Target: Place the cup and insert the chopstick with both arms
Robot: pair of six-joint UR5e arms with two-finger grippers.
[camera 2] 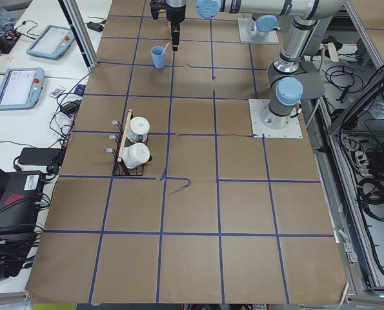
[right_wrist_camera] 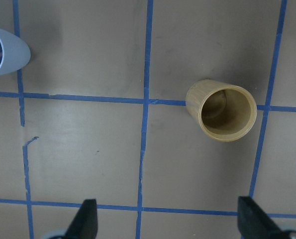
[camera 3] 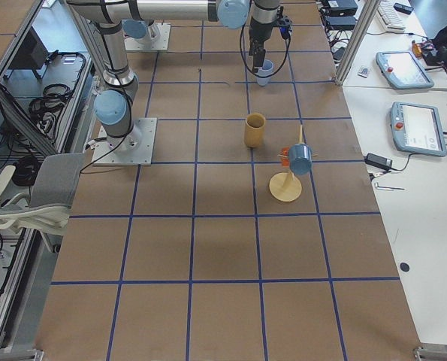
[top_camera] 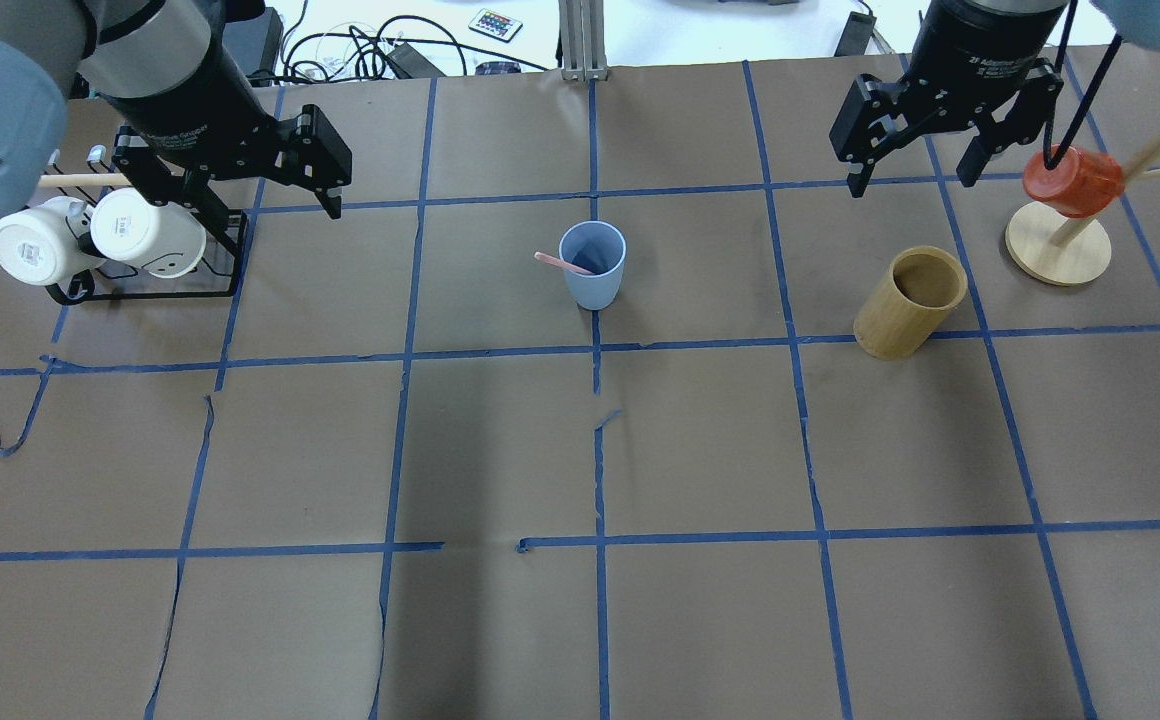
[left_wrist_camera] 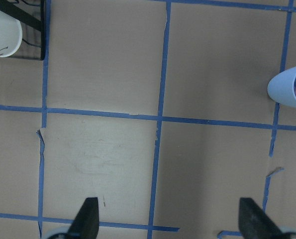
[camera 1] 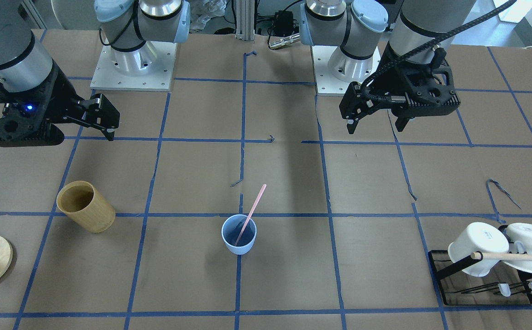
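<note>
The light blue cup stands upright at the table's middle, also in the overhead view. The pale pink chopstick leans inside it, its top sticking out over the rim. My left gripper is open and empty, raised well to the cup's left, near the mug rack; it shows on the right of the front view. My right gripper is open and empty, raised behind the wooden holder. The cup's edge shows in the left wrist view and the right wrist view.
A tan wooden holder stands right of the cup, ahead of my right gripper in its wrist view. A black rack with two white mugs sits at the left. A wooden stand carries a red cup at the far right.
</note>
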